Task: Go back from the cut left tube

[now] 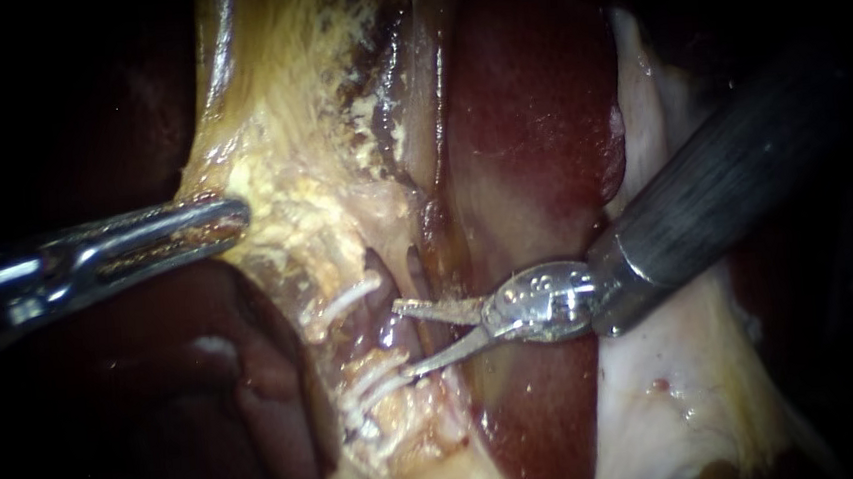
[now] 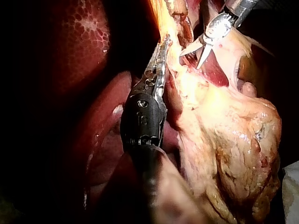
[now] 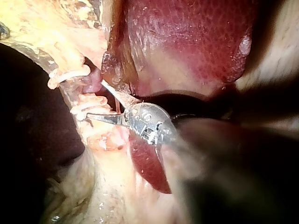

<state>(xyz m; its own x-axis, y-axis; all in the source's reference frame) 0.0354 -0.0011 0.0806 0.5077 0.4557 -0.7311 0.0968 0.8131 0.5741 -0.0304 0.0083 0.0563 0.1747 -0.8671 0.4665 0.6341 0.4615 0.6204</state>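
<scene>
Right instrument (image 1: 400, 340): jaws parted, a clear gap between them, gripping nothing; tips just right of the cut left tube (image 1: 377, 273), pointing at its severed gap but apart from it; white clips (image 1: 346, 300) on that tube, above and below the gap; liver (image 1: 528, 112) right of the tube; well left of the tube, left instrument (image 1: 239, 214) clenched on pale fatty tissue (image 1: 284, 209).

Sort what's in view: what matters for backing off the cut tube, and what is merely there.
In the job: right instrument, jaws open; clipped tube; clips.
Merely there: left instrument, jaws shut on yellow tissue; liver.
</scene>
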